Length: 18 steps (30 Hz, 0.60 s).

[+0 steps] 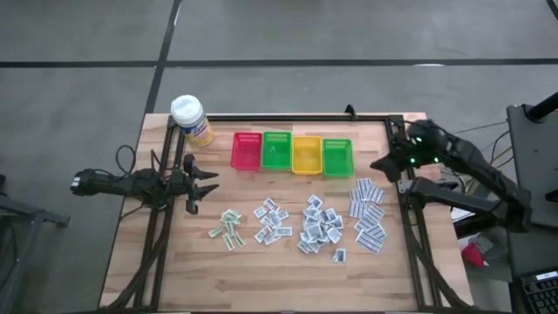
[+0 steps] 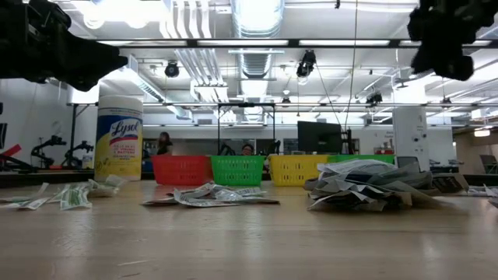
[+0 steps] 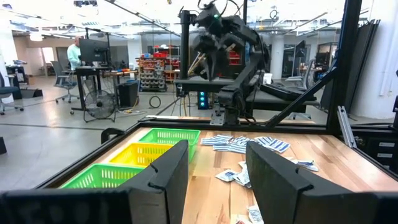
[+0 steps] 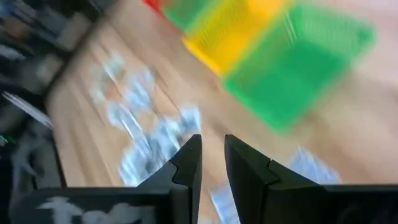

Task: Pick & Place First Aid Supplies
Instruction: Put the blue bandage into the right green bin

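From above, a pale wooden table (image 1: 279,270) is seen framed by dark rails. The white paper packets (image 1: 323,222) lie scattered in clusters across the middle and right of the frame, with a small green-printed group (image 1: 229,227) further left. Bare wood is left along the lower edge and in the lower left. In a row above the packets stand a red plastic basket (image 1: 247,151), a green plastic basket (image 1: 276,150), a yellow plastic basket (image 1: 306,155) and a second green plastic basket (image 1: 337,158). A yellow bottle with a white cap (image 1: 190,118) stands at the upper left corner. The left gripper (image 1: 207,182) is held at the left edge, pointing right, its fingers spread and holding nothing. The right gripper (image 1: 382,165) is poised at the right edge, beside the second green basket.

At table height, "Lysol" can be read on the yellow bottle (image 2: 118,138). The packet heaps (image 2: 366,187) are seen at centre and right, and both arms are raised clear at the upper corners.

In the left wrist view, the spread fingers (image 3: 163,180) frame the baskets and packets (image 3: 242,143), with the other arm (image 3: 224,37) beyond.

In the right wrist view, the fingers (image 4: 189,165) are seen set narrowly apart with nothing between them, above blurred packets (image 4: 146,134).
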Each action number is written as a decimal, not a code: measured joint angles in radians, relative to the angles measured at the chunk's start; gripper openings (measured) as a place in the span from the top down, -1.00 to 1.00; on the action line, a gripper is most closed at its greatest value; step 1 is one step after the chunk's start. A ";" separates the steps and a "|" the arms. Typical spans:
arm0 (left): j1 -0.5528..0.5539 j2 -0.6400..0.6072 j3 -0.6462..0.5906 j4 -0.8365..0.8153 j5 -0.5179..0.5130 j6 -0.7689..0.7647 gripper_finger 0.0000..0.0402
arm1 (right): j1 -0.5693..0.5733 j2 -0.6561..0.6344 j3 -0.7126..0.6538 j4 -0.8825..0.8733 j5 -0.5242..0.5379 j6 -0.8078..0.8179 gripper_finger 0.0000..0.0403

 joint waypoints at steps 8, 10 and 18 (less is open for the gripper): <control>0.000 0.000 0.000 0.000 0.000 0.000 0.21 | 0.000 0.242 0.043 -0.221 0.009 -0.009 0.66; 0.000 0.000 0.000 0.000 0.000 0.000 0.21 | 0.000 0.279 0.026 -0.225 0.020 0.007 0.66; 0.000 0.000 0.000 0.000 0.000 0.000 0.21 | 0.000 0.344 -0.028 -0.247 0.090 0.061 0.66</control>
